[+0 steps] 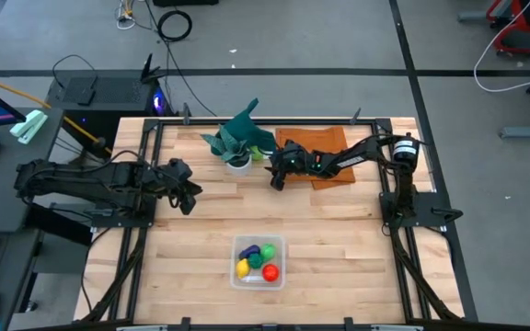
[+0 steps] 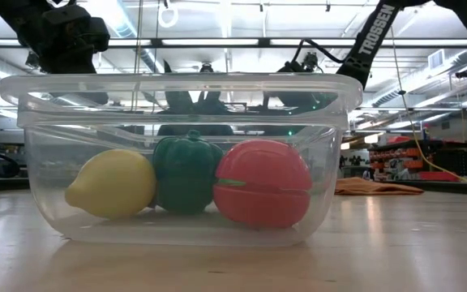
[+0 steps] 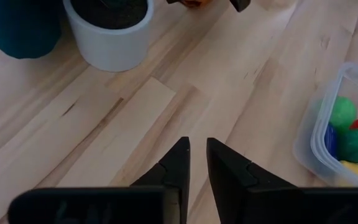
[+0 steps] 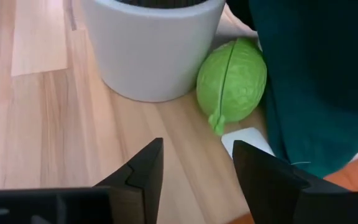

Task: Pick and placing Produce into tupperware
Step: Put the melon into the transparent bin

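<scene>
White "TROSSEN" lettering runs along the dark arm point(image 2: 371, 40).

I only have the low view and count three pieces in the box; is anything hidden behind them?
Observer: Yes, a purple piece lies behind them in the box.
Operator: Thank you; where is the light green one?
Observer: On the table beside the white pot, next to the teal cloth.
Operator: Is an arm near it?
Observer: The right gripper is open just short of it; the left gripper waits over bare table.
</scene>
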`<state>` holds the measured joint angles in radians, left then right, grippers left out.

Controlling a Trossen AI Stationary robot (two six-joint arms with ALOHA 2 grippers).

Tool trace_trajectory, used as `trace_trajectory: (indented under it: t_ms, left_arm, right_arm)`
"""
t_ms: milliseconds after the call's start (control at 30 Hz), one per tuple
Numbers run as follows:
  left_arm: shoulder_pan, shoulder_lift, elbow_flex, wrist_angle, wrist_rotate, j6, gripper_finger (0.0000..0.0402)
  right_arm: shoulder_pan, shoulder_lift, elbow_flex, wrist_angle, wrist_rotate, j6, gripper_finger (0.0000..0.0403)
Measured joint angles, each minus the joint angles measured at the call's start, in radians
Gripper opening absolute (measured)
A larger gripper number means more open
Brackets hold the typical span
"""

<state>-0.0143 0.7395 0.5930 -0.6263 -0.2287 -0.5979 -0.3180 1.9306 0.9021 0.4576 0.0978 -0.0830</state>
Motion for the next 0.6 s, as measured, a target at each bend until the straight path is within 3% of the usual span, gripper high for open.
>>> trace_trajectory:
  t_ms: [600]
  left_arm:
    - [0.000, 0.000, 0.000, 0.000, 0.000, 0.006, 0.0061]
  right_arm:
    - [-0.017, 0.004, 0.000, 0.021, -0.002, 0.012, 0.0150]
